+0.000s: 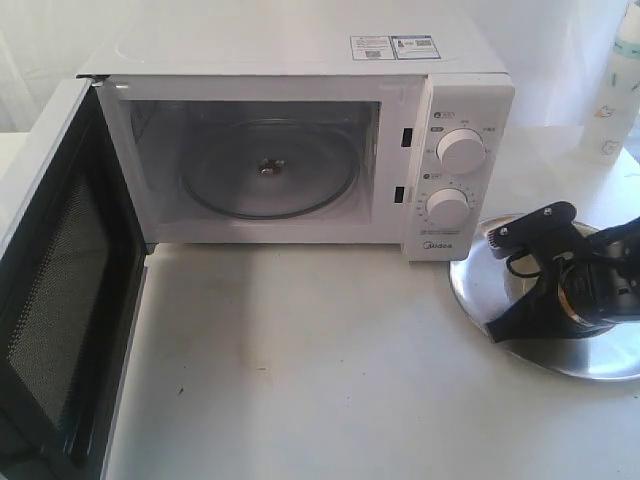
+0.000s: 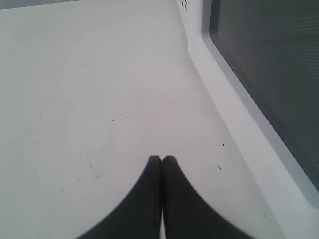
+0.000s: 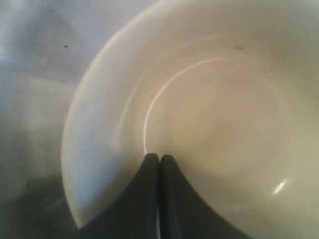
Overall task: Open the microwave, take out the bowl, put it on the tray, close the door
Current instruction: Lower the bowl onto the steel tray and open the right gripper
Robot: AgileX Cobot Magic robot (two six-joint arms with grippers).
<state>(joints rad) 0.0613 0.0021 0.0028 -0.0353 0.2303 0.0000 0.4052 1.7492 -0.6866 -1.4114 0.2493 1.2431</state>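
The white microwave (image 1: 300, 60) stands at the back with its door (image 1: 60, 300) swung wide open to the left, black mesh face showing. Only the clear glass turntable (image 1: 270, 170) lies inside. The silver tray (image 1: 475, 285) sits on the table right of the microwave. My right gripper (image 1: 497, 333) hangs over it and hides most of the bowl there. In the right wrist view the cream bowl (image 3: 214, 114) fills the picture, and the right gripper (image 3: 159, 157) is shut above its pale inside, holding nothing. My left gripper (image 2: 162, 158) is shut over bare table beside the door (image 2: 269, 64).
A white bottle (image 1: 615, 90) stands at the back right, behind the tray. The white table (image 1: 300, 370) stretches in front of the microwave. The open door juts forward along the table's left side.
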